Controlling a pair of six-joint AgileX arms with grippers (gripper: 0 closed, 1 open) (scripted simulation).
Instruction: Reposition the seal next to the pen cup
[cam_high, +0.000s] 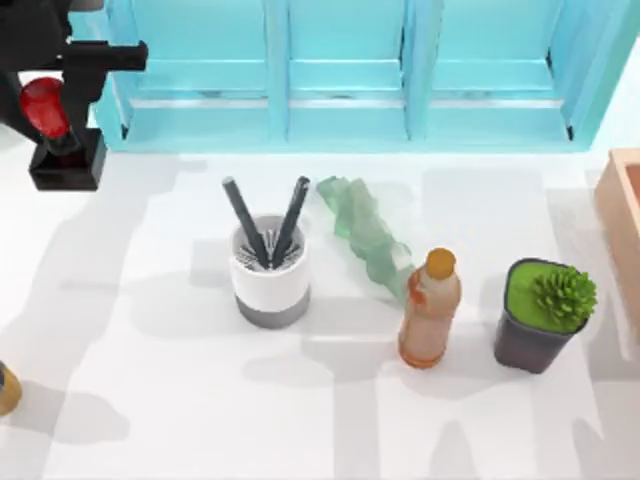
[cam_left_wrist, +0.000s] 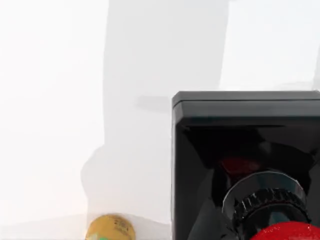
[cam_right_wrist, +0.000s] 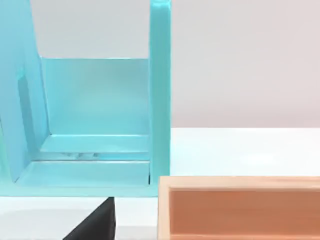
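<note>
- The left end effector (cam_high: 48, 105), at the desk's (cam_high: 150, 400) far-left corner, is clamped on the seal (cam_high: 58, 140), which looks lifted clear (judging by its offset shadow).
- Carrying it over and setting it beside the pen cup (cam_high: 270, 272), well apart to the right, remains.
- The orange-capped bottle (cam_high: 430, 308), plant pot (cam_high: 540, 315) and green crumpled sheet (cam_high: 368, 235) lie to the right of the cup, so the near-left path seems open.

White table (cam_high: 150, 400) bears pen cup (cam_high: 270, 275) (bottle (cam_high: 428, 310) too).
</note>
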